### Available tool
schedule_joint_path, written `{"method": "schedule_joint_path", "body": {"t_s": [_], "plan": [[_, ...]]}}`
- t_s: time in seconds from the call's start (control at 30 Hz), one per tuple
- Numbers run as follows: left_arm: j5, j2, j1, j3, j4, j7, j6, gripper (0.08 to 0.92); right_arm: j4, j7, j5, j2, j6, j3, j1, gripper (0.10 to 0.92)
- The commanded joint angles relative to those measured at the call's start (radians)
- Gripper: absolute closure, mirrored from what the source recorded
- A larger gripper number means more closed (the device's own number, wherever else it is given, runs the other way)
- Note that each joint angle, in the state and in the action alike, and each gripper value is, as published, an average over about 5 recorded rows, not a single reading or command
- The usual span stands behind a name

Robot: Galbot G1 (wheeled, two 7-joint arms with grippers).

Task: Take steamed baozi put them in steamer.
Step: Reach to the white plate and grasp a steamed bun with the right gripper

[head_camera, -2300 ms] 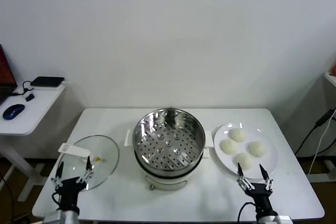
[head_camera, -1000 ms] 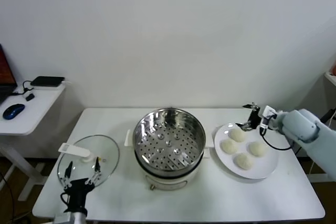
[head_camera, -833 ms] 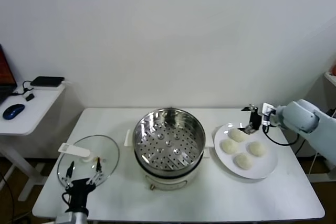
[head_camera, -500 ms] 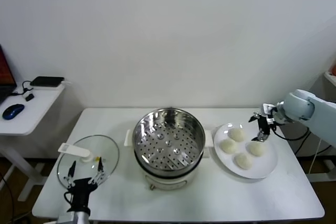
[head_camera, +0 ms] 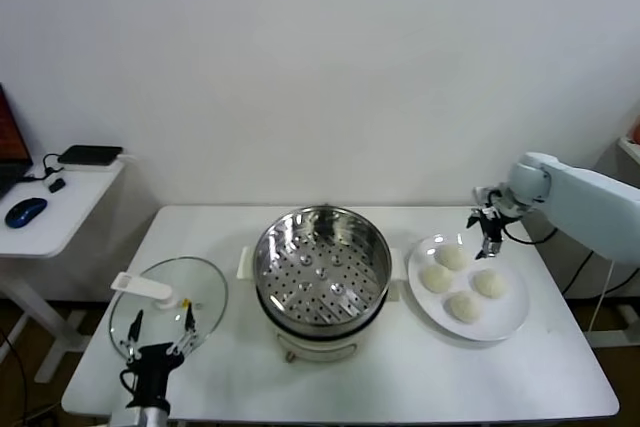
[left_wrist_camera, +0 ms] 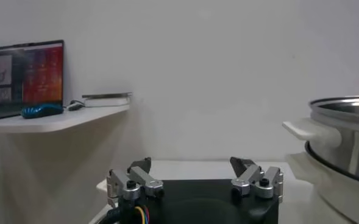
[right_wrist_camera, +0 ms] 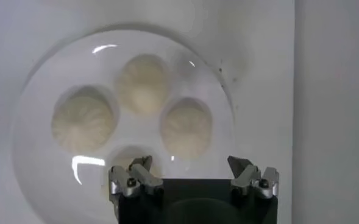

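Head view: my right hand (head_camera: 487, 230) hovers open over the white plate (head_camera: 508, 319) of four steamed baozi (head_camera: 463, 306), steamer (head_camera: 321, 269) well apart, left hand (head_camera: 158, 331) parked open; right wrist view: I should centre on one bun (right_wrist_camera: 186, 127) before descending.

White table (head_camera: 400, 377) carries steamer (head_camera: 322, 277), glass lid (head_camera: 168, 305), plate (head_camera: 505, 322)
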Motion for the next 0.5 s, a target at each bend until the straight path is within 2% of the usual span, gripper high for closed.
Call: {"method": "schedule_joint_path", "body": {"t_s": [0.03,0.2,0.5], "plan": [[0.016,-0.025,0.001,-0.007,0.009,0.011,0.004,0.177,-0.156,-0.021,-0.042,0.108,0.026,0.04,-0.081,0.203],[0.032,-0.025,-0.002,-0.008,0.019,0.01,0.004,0.177,-0.18,-0.019,-0.054,0.115,0.023,0.088,-0.13,0.203],[0.049,-0.025,-0.001,-0.009,0.03,0.012,0.001,0.177,-0.315,-0.013,-0.101,0.181,0.056,0.213,-0.193,0.203]]}}
